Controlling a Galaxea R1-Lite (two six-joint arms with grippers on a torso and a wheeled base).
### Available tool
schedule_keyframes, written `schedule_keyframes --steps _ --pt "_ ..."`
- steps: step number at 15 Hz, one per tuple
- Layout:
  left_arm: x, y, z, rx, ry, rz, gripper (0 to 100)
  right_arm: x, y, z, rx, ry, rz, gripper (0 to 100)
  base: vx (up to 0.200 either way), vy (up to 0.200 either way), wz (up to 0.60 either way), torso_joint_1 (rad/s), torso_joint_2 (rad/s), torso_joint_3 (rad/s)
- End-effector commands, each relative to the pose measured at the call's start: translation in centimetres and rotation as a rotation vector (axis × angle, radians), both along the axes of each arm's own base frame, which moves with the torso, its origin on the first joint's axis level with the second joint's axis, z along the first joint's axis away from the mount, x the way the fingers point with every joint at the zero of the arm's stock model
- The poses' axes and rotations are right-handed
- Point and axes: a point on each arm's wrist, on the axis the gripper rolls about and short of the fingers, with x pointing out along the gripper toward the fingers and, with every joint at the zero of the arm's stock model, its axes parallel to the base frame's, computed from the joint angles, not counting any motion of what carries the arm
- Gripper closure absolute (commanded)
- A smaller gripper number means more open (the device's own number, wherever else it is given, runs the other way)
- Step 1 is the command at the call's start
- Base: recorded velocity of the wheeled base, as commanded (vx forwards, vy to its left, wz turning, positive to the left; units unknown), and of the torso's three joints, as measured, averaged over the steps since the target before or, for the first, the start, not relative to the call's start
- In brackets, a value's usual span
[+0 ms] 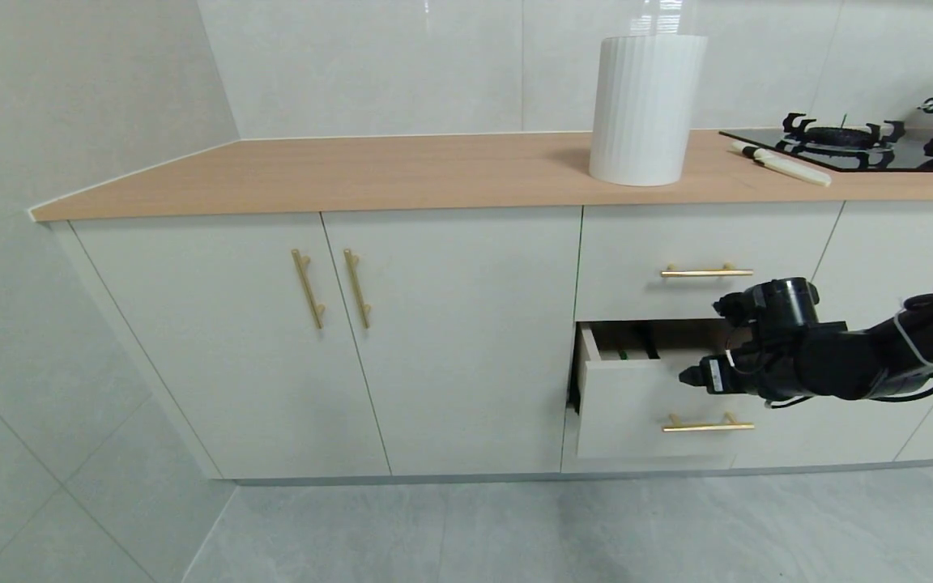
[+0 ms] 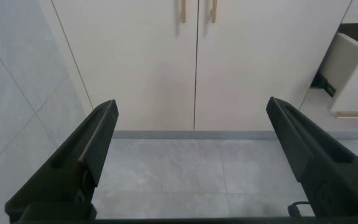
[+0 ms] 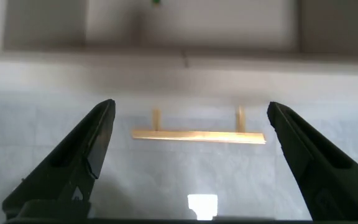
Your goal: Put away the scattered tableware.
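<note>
While what looks like a cream-coloured knife (image 1: pixel 782 164) lies on the wooden tabletop (image 1: pixel 402 170) just beside the gas hob (image 1: pixel 863 146), well apart from both hands, I judge it light, stiff and slick, best pinched across its thick cream body. The right hand (image 3: pixel 190 112), fingers apart, hangs at the partly open lower drawer (image 1: pixel 636 397) above its brass handle (image 3: pixel 199 134). The left hand (image 2: pixel 191 109), likewise spread, faces the grey tiled floor (image 2: pixel 166 168) before the cabinet doors (image 2: pixel 197 56).
</note>
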Motion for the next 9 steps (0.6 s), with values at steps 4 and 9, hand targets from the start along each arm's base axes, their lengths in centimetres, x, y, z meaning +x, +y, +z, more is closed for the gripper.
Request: schedule_keyframes --steps 4,9 --pt "0.0 0.0 0.0 0.0 0.001 0.0 0 1.2 -0.5 -2.1 0.006 -0.038 -0.022 0 0.0 0.0 0.0 0.0 0.0 0.0" --pt "0.0 0.0 0.0 0.0 0.001 0.002 0 2.9 -0.2 -5.1 0.009 -0.191 -0.046 0 0.0 0.0 0.0 0.0 0.0 0.0"
